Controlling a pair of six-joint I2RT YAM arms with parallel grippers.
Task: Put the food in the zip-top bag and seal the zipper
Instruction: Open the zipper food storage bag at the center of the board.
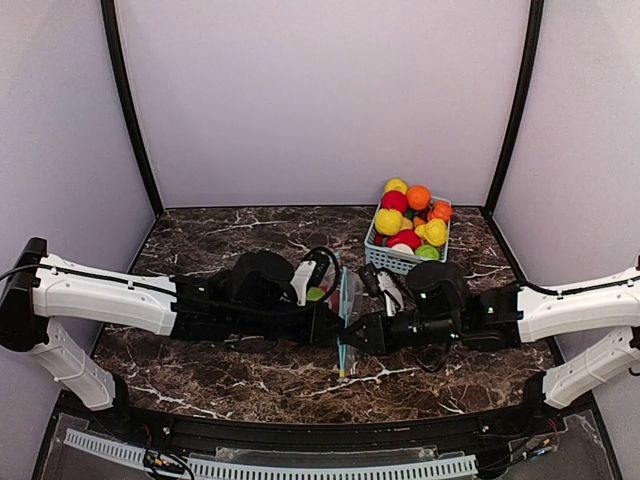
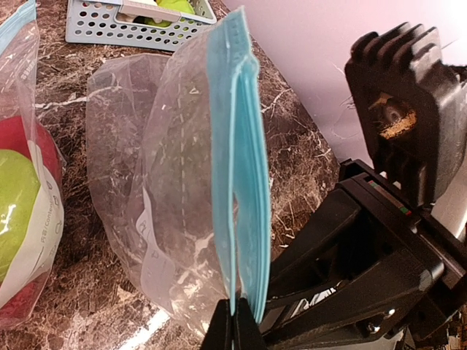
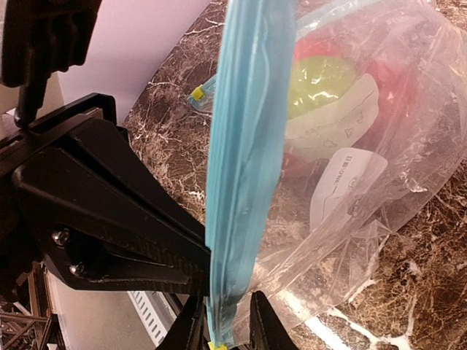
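Observation:
A clear zip-top bag [image 1: 345,305] with a blue zipper strip stands on edge between my two arms at the table's middle. It looks empty apart from a white label. My left gripper [image 2: 235,327] is shut on the lower end of the strip [image 2: 244,182]. My right gripper [image 3: 222,327] has one finger on each side of the same strip [image 3: 244,146], pressed against it. In the top view the left gripper [image 1: 335,335] and right gripper [image 1: 358,335] meet at the bag. The food [image 1: 408,212], glossy red, yellow, orange and green toy fruits, is piled in a basket.
The light-blue slatted basket [image 1: 398,260] stands at the back right, close behind my right arm. A second clear bag [image 2: 22,204] holding a green and a red fruit lies just behind the held bag, by my left arm. Walls enclose the table on three sides.

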